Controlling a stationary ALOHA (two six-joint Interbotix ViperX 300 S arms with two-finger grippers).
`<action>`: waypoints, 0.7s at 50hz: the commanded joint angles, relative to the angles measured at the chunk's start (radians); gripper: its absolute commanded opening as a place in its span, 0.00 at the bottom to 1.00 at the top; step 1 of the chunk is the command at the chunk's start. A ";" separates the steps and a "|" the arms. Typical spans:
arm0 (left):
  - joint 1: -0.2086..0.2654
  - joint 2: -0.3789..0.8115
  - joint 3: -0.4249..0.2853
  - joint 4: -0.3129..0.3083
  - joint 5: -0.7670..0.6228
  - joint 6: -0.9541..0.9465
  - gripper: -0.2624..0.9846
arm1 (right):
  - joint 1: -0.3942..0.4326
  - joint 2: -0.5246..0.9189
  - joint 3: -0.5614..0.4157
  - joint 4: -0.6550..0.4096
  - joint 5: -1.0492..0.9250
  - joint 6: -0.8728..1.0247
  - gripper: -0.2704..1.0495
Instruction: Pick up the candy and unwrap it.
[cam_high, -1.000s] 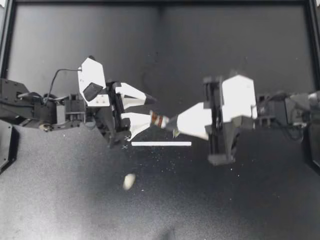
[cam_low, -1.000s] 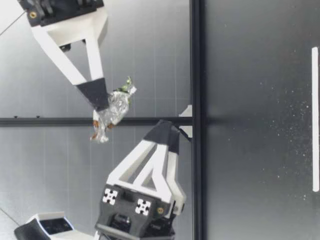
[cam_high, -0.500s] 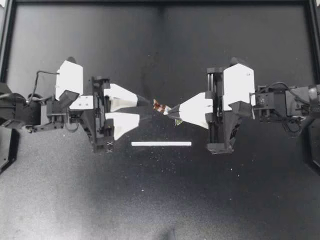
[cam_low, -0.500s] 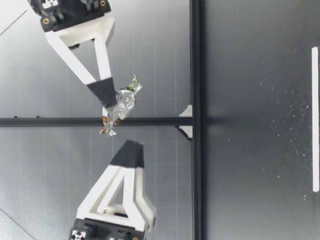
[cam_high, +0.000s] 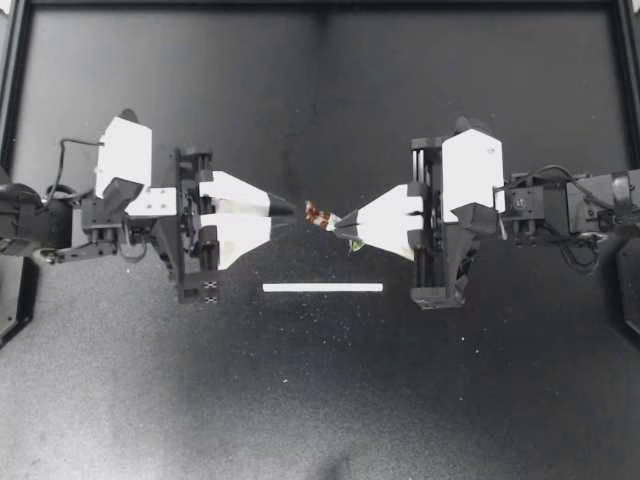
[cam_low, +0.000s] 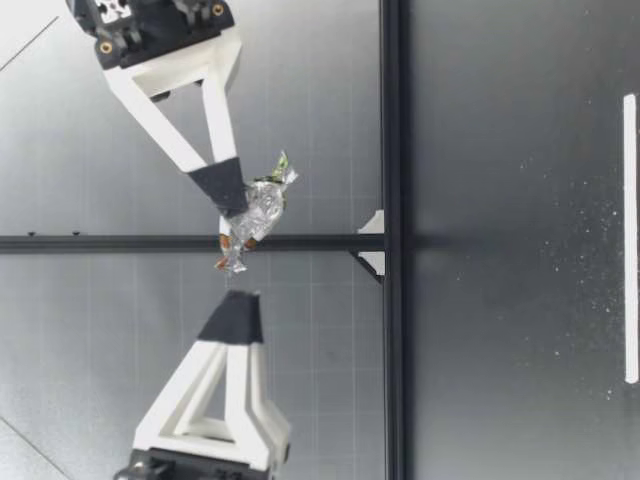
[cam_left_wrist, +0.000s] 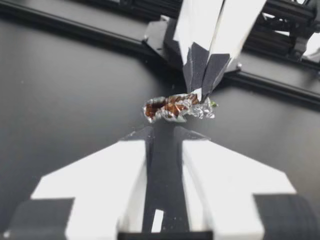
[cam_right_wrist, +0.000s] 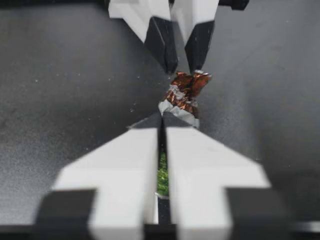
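right gripper pinched tight on the foil wrapper above the table; left gripper, at its 9 o'clock, slightly parted, holds nothing.

The empty candy wrapper is crinkled silver foil, showing reddish-brown at one end and a bit of bright green at the other. My left gripper and my right gripper are both white with black tips. The desk is matt black, flecked with tiny white specks, and carries one plain white strip. The backdrop is pale grey with a fine grid.
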 joint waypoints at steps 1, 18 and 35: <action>-0.002 -0.026 -0.006 0.003 -0.009 0.002 0.29 | 0.006 -0.008 -0.018 0.002 -0.006 0.000 0.40; -0.002 -0.028 -0.006 0.003 -0.018 0.003 0.29 | 0.015 -0.006 -0.017 0.002 -0.011 0.000 0.58; -0.002 -0.043 -0.005 0.018 -0.023 0.006 0.29 | 0.015 -0.026 0.003 0.002 -0.029 0.000 0.58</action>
